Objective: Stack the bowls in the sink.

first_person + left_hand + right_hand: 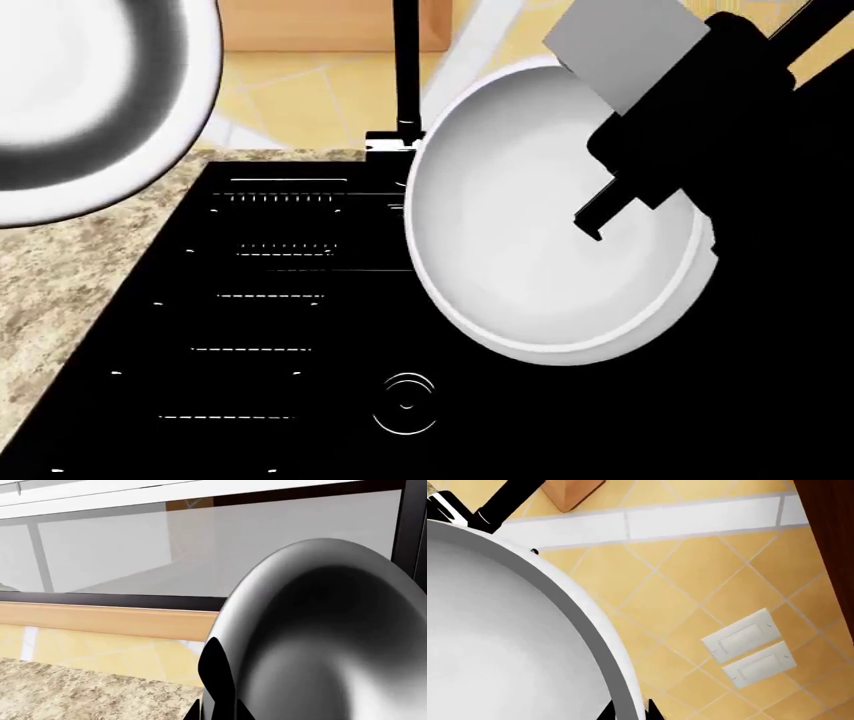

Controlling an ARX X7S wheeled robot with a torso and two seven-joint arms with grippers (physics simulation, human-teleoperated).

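While our right fingers (pixel 603 222) pinch the white bowl (pixel 534 250) tilted above the sink (pixel 200 330), our left fingers (pixel 217 680) clamp the silvery bowl (pixel 80 100) at upper left, ready for nesting.

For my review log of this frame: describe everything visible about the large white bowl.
The white bowl is round, glossy and plain white inside and on its rim, looking like ceramic. It is tilted, its open side facing the head camera, held up over the black sink beside the faucet. The right gripper pinches its rim, one finger inside the bowl. It looks empty.
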